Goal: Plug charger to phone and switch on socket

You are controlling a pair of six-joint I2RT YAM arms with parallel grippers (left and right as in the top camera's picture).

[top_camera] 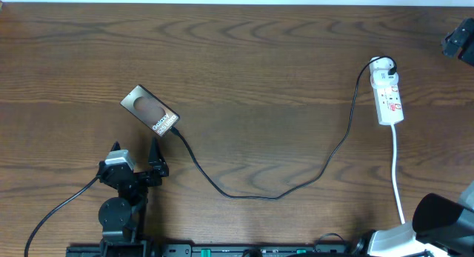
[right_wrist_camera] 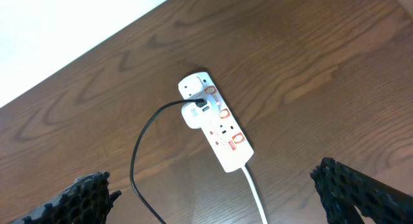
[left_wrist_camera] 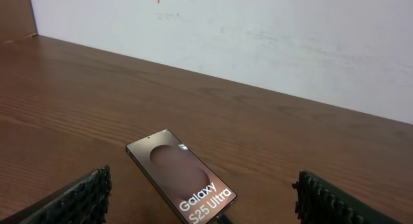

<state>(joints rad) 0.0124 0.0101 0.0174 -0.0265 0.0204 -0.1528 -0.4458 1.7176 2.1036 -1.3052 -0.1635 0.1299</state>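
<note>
At the lower left of the overhead view our left gripper (left_wrist_camera: 201,183) stands wide open and empty, near the phone (top_camera: 150,110), which lies flat left of centre. The charger (top_camera: 244,195) reaches the phone's lettered end and looks plugged in, so we judge that step done. Its cable sweeps across the table (top_camera: 259,49) to the socket (top_camera: 389,96) at upper right. Our right gripper (right_wrist_camera: 213,180), wide and empty, hangs above it. We cannot tell whether its switch is on, so that step is probably left.
</note>
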